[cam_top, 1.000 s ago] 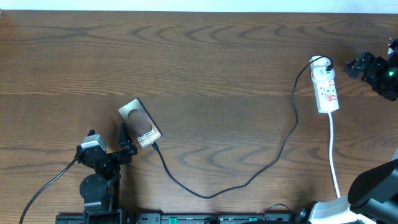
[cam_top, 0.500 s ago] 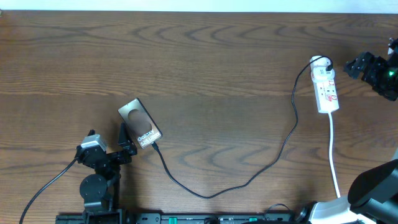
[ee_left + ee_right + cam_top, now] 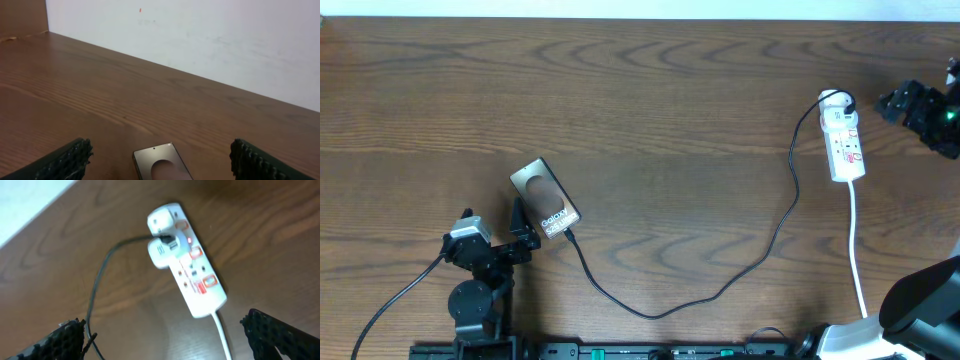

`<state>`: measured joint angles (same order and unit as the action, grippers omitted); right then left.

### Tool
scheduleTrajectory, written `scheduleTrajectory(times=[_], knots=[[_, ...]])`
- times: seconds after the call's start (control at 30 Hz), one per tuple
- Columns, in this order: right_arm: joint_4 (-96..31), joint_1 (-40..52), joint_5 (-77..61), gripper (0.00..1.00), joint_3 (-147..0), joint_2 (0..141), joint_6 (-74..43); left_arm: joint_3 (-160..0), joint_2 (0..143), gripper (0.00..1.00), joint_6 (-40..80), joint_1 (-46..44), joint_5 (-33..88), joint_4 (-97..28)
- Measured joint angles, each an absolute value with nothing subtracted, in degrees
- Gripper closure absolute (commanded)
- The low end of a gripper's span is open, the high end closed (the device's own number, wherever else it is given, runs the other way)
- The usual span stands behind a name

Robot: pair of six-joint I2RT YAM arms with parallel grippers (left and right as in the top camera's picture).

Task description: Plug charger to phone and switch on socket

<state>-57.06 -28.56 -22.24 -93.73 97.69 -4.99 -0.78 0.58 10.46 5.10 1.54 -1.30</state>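
Left claw [image 3: 161,159]: wide open, empty, just beside phone [image 3: 545,199].
Right claw [image 3: 167,330]: wide open, empty, near socket [image 3: 844,143].
Charger [image 3: 720,290]: tip at phone, plugged into socket.

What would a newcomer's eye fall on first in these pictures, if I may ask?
The white socket with red markings stands out near the right edge of the table. From it the thin black charger loops across the wood to the dark phone at lower left.
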Motion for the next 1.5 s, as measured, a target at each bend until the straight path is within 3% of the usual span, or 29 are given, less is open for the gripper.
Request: scheduleTrajectory(times=[0.1, 0.33, 0.57, 0.77, 1.2, 1.5], knots=[[-52.31, -26.39, -22.13, 0.01, -91.81, 97.6, -7.29, -0.78, 0.58, 0.09, 10.46, 5.1, 1.54, -1.3], [-22.31, -12.8, -19.7, 0.01, -72.14, 92.92, -10.7, -0.99, 0.58, 0.09, 10.46, 5.1, 1.56, -1.52], [-1.08, 3.25, -6.26, 0.01, -50.09, 80.97, -11.42, -1.02, 0.6, 0.09, 10.46, 5.1, 1.56, -1.58], [11.97, 11.62, 5.61, 0.01, -33.26, 66.46, -11.44, -1.06, 0.58, 0.09, 10.46, 5.1, 1.56, -1.65], [16.93, 11.57, 10.15, 0.01, -3.2, 31.42, -11.77, -1.1, 0.58, 0.09, 10.46, 5.1, 1.56, -1.69], [-1.43, 11.38, 10.28, 0.01, -0.38, 12.99, -12.6, -1.15, 0.58, 0.09, 10.46, 5.1, 1.58, -1.74]])
